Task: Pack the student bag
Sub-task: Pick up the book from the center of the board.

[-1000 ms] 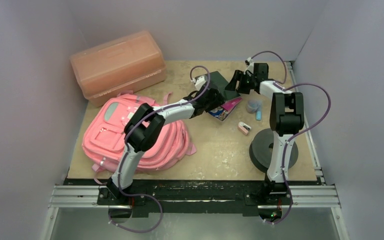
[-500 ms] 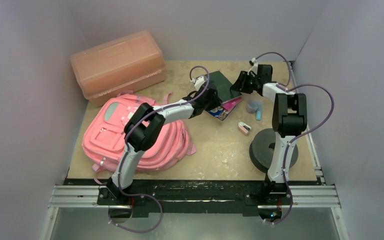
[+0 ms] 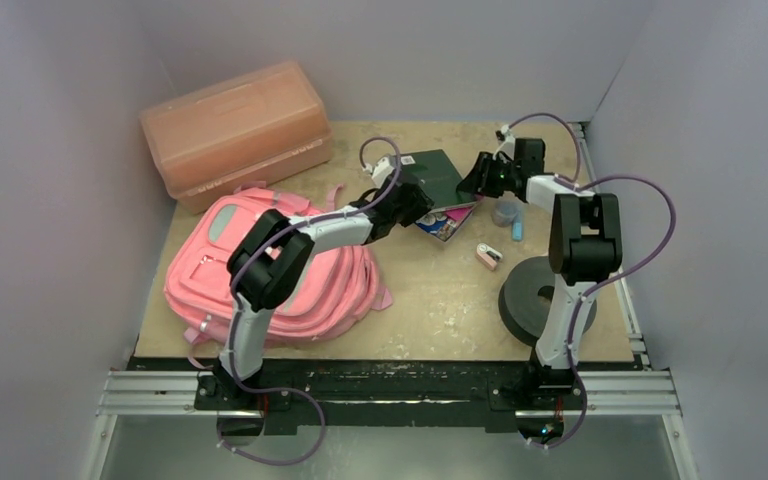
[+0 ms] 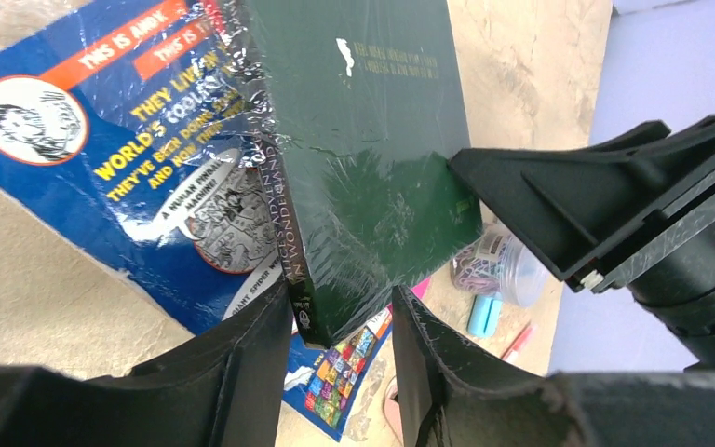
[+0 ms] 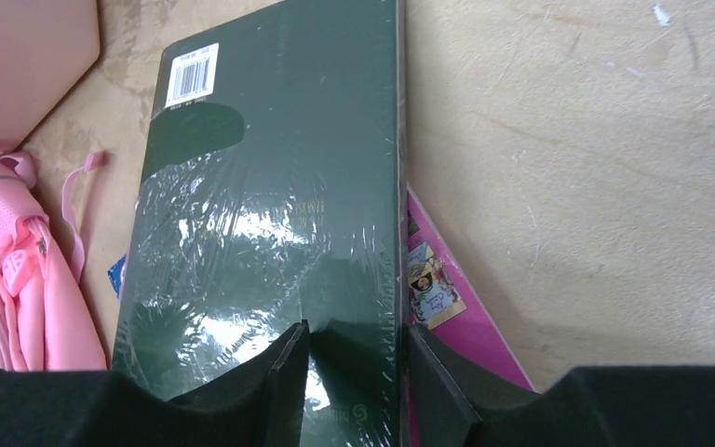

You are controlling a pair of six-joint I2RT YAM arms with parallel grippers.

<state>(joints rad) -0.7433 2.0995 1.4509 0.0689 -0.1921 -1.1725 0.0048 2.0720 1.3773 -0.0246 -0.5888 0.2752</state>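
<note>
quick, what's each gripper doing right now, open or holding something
left gripper: part open, closing on the green book, at its spine corner
right gripper: part open by the same green book, at its other end

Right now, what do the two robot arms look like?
The left arm and right arm have slim white links between black joints. A purple cable loops along each. The left gripper and right gripper each have two flat black fingers.
</note>
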